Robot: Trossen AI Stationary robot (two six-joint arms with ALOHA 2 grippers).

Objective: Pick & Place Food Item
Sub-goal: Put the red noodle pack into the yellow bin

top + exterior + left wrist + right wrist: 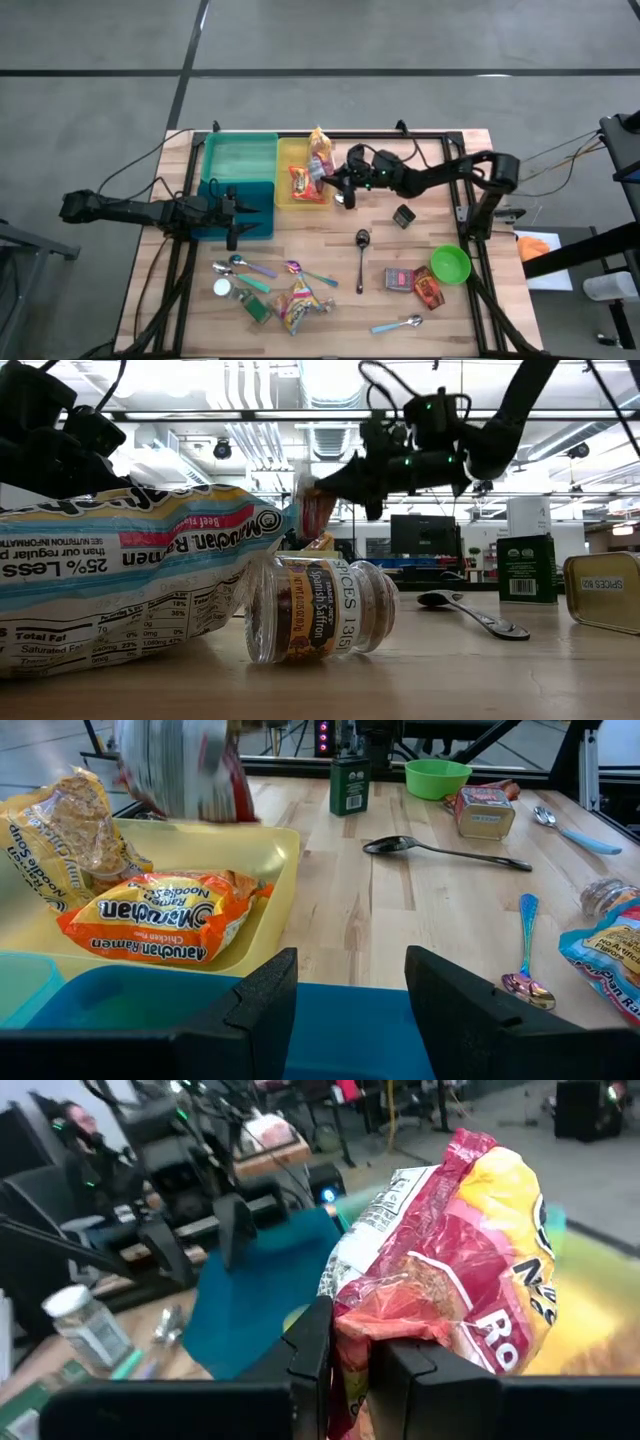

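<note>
My right gripper (332, 180) reaches in from the table's right, above the yellow tray (284, 150), and is shut on a red and yellow noodle packet (450, 1260). The packet hangs over the tray in the left wrist view (185, 770) and in the low view (315, 510). In the tray lie an orange Maruchan ramen packet (165, 915) and a tan noodle packet (60, 830). My left gripper (345, 1005) waits open over the blue bin (240, 205), with nothing between its fingers. My right gripper pinches the packet's crinkled end (352, 1325) between its two fingers. The fingers (312, 1355) come about level from the table's right side. The packet juts out beyond the fingertips and is lifted clear above the yellow tray.
A teal bin (240, 155) stands beside the yellow tray. On the near half of the table lie a black spoon (361, 255), a green bowl (450, 264), a dark green box (403, 215), spice tins (412, 283), a spice jar (315, 610), another ramen packet (110, 580) and several spoons.
</note>
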